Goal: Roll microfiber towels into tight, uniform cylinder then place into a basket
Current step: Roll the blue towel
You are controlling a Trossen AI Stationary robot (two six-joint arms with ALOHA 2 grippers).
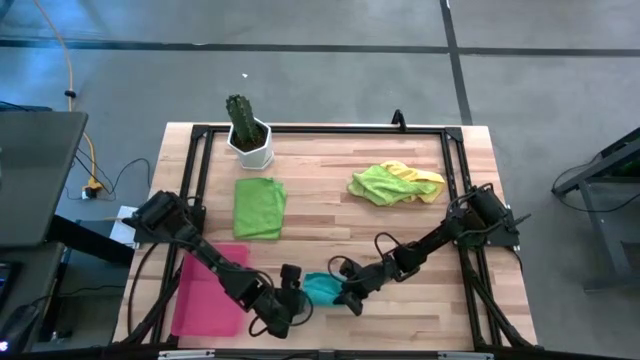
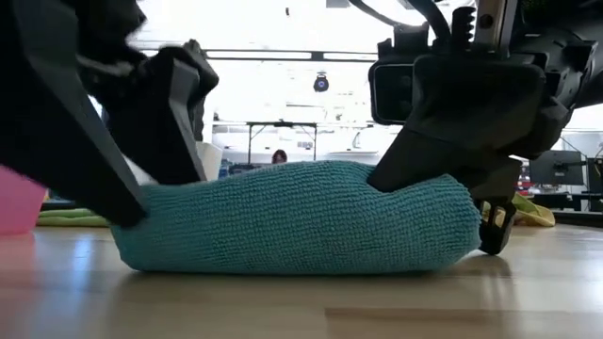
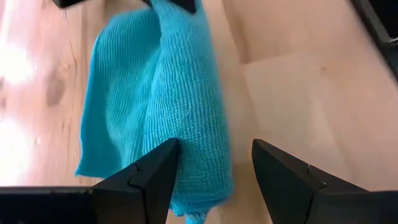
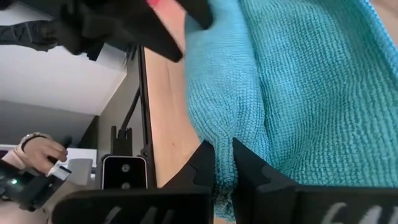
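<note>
A teal towel (image 1: 322, 288), loosely rolled into a thick bundle, lies on the wooden table near its front edge. My left gripper (image 1: 297, 300) stands open at the roll's left end (image 3: 199, 186), one finger on each side of it. My right gripper (image 1: 350, 297) is shut at the roll's right end. A green towel (image 1: 260, 207) lies flat further back, and a lime green towel (image 1: 378, 184) is heaped with a yellow one (image 1: 425, 180) at the back right. The pink basket (image 1: 205, 295) sits on the table by the left arm. My left gripper has the inner side of one finger (image 3: 158, 177) against the roll's left end (image 3: 186, 168); the other finger stands clear over bare wood. The fingers slant down from the left, along the roll, which lies on the table. My right gripper pinches the towel's right end (image 4: 249, 134) between its shut fingers (image 4: 205, 163), teal showing in the slit between them. It slants down from the right and dents the roll's top (image 2: 396, 184). The roll lies on the table.
A white pot with a cactus (image 1: 248, 135) stands at the back left. A black frame (image 1: 445, 130) runs round the table's edges. Bare wood lies in the table's middle. A person's hand (image 4: 40, 149) shows beyond the table.
</note>
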